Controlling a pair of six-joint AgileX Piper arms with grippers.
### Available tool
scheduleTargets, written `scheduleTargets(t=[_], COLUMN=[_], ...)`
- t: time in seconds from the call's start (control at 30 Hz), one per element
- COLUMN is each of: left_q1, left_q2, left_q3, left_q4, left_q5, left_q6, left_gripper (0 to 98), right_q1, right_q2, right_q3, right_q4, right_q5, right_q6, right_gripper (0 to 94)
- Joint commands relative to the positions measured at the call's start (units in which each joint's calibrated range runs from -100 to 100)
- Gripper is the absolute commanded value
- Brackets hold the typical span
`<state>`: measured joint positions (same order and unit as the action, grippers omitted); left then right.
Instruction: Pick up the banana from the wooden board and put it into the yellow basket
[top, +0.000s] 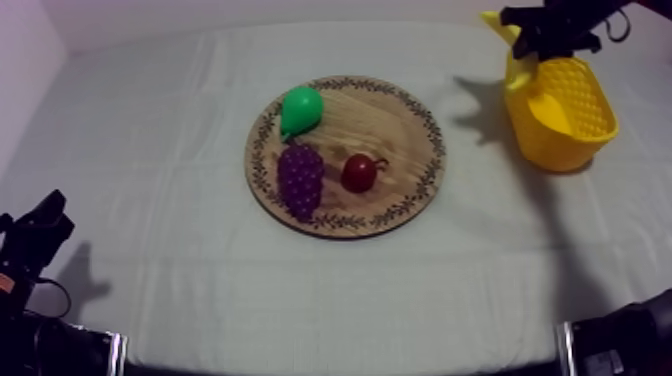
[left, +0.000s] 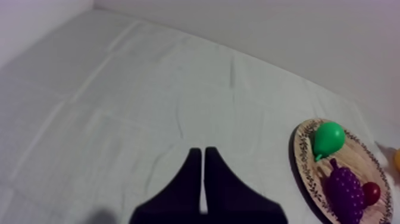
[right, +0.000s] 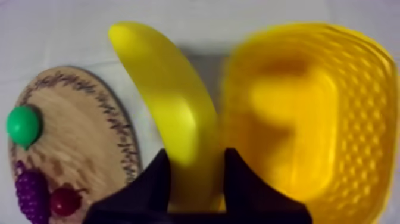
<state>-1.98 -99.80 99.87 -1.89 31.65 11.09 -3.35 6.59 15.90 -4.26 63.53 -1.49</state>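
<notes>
From the top, the round wooden board (top: 400, 125) sits in the middle of the grey-white cloth (top: 150, 140). On it are a green pear (top: 301, 110), purple grapes (top: 300, 180) and a small red fruit (top: 359, 173). The yellow basket (top: 590, 95) stands at the right side, well apart from the board. The right gripper (top: 545, 35) is up by the far edge of the basket and holds the banana (top: 512, 50), which hangs just beside the basket's rim, not inside it. The left gripper (top: 35, 235) sits low at the left side, over the cloth.

In the left wrist view, the left gripper (left: 203, 152) has its two black fingers pressed together with nothing in them. The board (left: 306, 173) with the pear (left: 328, 138), grapes (left: 345, 187) and small red fruit (left: 371, 193) is off to one side.

In the right wrist view, the right gripper (right: 196, 164) squeezes the banana (right: 172, 113) between its fingers. The banana is off the board, between the board (right: 77, 131) and the basket (right: 357, 89), right next to the basket's wall.
</notes>
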Motion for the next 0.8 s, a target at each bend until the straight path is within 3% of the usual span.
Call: scheduleTargets(t=[0.0,0.3,0.77], left_q1=[-0.01,-0.01,-0.01], left_q2=[-0.03,-0.03,-0.03], left_q3=[0.02,0.02,0.02], left_q4=[0.01,0.01,0.01], left_q5=[0.04,0.04,0.04], left_q6=[-0.03,-0.03,-0.02], left_gripper=[0.1,0.1,0.1], right_q1=[2.32,7.13,8.75], right_q2=[-0.02,1.74,8.51], right_q3=[1.15,2.6,3.82], right_q4=[0.31,0.77,1.43], right_q5=[-0.91,-2.79,-7.86], right_q6=[0.09,0.93,0.82], right_gripper=[10.2,10.7,12.0])
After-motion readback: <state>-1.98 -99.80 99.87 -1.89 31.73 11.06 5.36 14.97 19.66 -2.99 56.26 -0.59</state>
